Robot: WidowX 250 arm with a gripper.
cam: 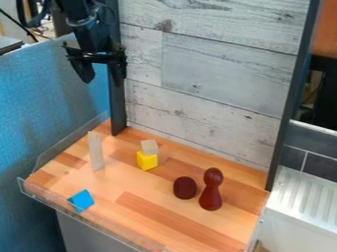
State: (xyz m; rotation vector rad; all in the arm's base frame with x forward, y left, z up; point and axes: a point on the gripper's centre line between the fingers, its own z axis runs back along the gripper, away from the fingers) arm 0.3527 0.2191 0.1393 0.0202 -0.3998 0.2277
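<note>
Hanging at upper left, fingers apart, the gripper (pixel 103 81) is above the long pale block (pixel 96 151) at centre left, its length near-vertical.

Blue wedge (pixel 82 200), yellow block (pixel 147 161), dark-red pawn-shaped piece (pixel 211 191).

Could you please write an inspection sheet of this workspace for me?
Surface: wooden table, transparent edging at left and front.
Things: upright pale stick; yellow block, pale cube on or against it; blue block; dark red oval; dark red pawn-shaped figure.
Clutter: nothing seen.
Gripper: black gripper above the table's back left, open, holding nothing.
Cables: black cable at upper left.
Surroundings: plank-patterned panel behind, blue partition left, white ribbed surface right.
</note>
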